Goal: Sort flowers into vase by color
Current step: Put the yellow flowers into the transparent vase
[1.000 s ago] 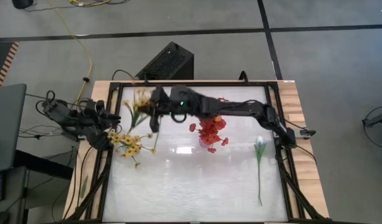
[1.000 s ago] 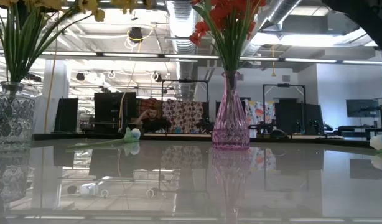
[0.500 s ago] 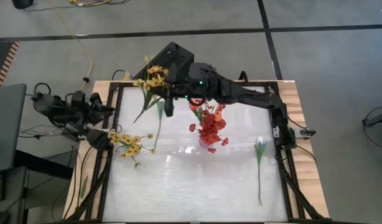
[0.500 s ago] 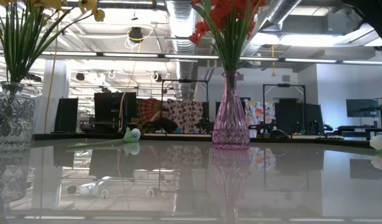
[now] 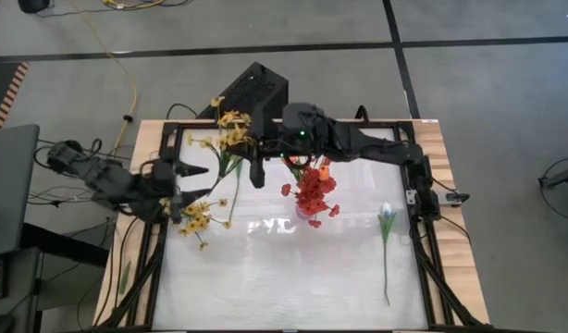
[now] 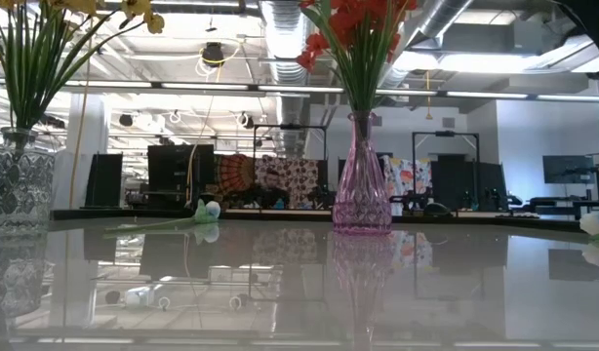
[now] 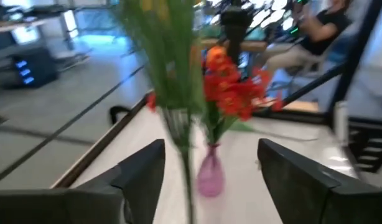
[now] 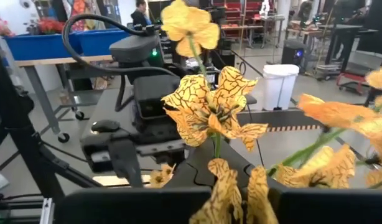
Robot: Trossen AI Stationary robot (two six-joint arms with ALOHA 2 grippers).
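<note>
My right gripper (image 5: 251, 148) is high over the table's far left, shut on a yellow blossom spray (image 5: 228, 122) whose flowers fill the right wrist view (image 8: 209, 112). My left gripper (image 5: 179, 178) is open and empty beside the clear vase of yellow flowers (image 5: 196, 215) at the left edge. In its wrist view (image 7: 209, 149) the fingers frame the pink vase (image 7: 209, 175) of red sprays (image 5: 312, 192). A white tulip (image 5: 386, 222) lies flat at the right. Another green-stemmed bud (image 6: 209, 208) lies flat left of the pink vase. My right gripper holds the yellow spray by its green stem (image 8: 216, 148), below the blossoms, between its two fingers. The petals hide the place of contact. The blossoms stick out past the fingertips toward the table's left. The spray is lifted clear of the table.
The clear vase (image 6: 17, 185) and pink vase (image 6: 361, 185) stand upright on the glossy tabletop. A black frame (image 5: 413, 166) runs round the table. A black box (image 5: 252, 92) sits beyond the far edge. The near half of the table holds only the white tulip's stem.
My right gripper has carried the yellow spray up and toward the table's far edge, a little to the right, still shut on it. My left gripper has moved toward the table's right, closer to the clear vase of yellow flowers.
</note>
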